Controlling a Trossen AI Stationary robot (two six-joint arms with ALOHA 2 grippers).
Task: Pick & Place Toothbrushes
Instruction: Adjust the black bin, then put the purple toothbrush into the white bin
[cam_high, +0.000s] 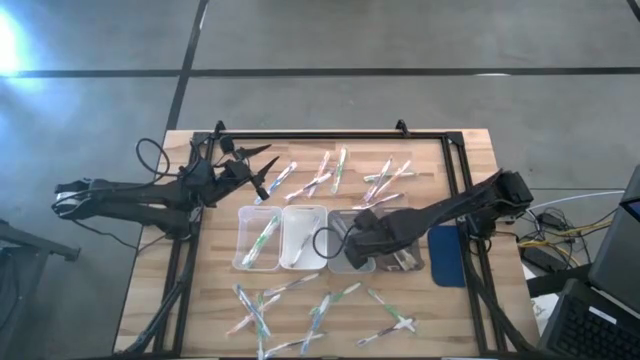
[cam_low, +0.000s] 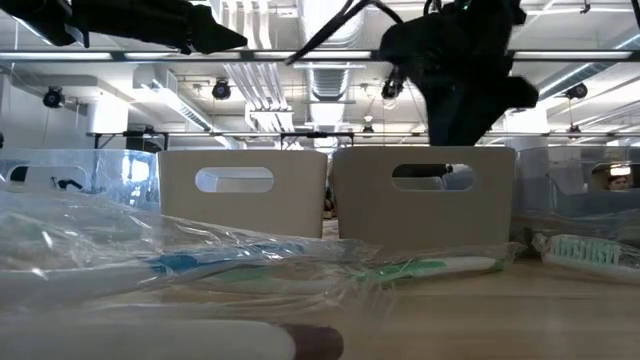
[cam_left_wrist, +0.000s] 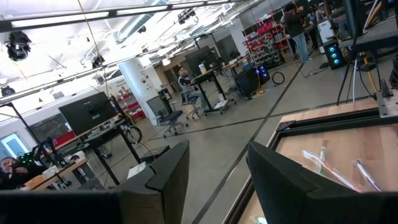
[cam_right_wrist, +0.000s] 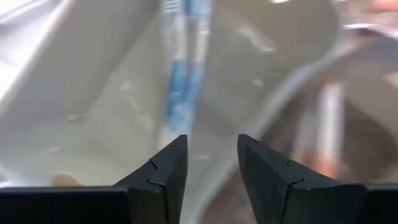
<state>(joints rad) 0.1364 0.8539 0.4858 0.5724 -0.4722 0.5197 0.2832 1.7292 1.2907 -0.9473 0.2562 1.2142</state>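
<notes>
Wrapped toothbrushes lie loose on the wooden table, some toward the far edge and some toward the near edge. Clear trays stand in a row at the middle; the left one holds a green toothbrush. My right gripper hangs open above the trays, pointing steeply down. Nothing is between its fingers. Under it a blue toothbrush lies in a tray. My left gripper is open and raised near the far left.
A dark blue pad lies right of the trays. Black frame rails run along the table's far edge and sides. In the low view, wrapped toothbrushes lie in front of two tray walls.
</notes>
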